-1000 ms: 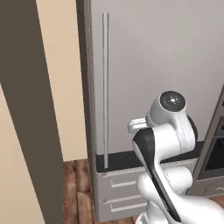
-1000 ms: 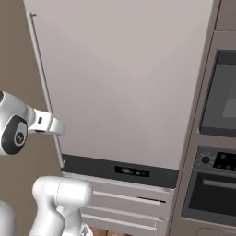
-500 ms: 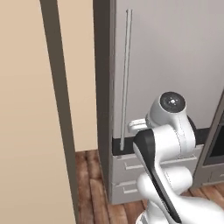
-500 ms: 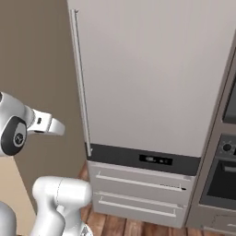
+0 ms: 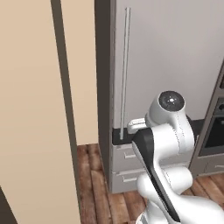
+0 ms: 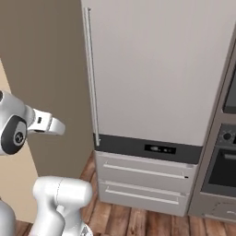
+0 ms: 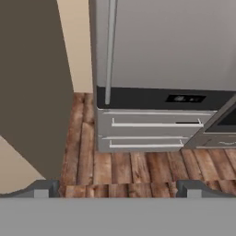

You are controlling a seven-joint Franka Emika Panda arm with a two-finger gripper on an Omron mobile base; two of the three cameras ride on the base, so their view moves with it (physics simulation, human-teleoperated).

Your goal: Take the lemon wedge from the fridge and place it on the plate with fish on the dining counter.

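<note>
The fridge (image 6: 152, 73) now sits further right in both base views than a second ago, as my base has driven. Its door is shut. I see the arm folded upright, tool (image 7: 117, 186) released, aimed at the drawer fronts (image 7: 147, 131).

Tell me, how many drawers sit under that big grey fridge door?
2: the upper grey drawer front sits just below the dark display strip, the lower drawer front directly beneath, near the wooden floor.

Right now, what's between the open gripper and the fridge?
Bare wood floor. In the hand view, nothing stands between the gripper and the closed fridge with its two drawer fronts below.
</note>
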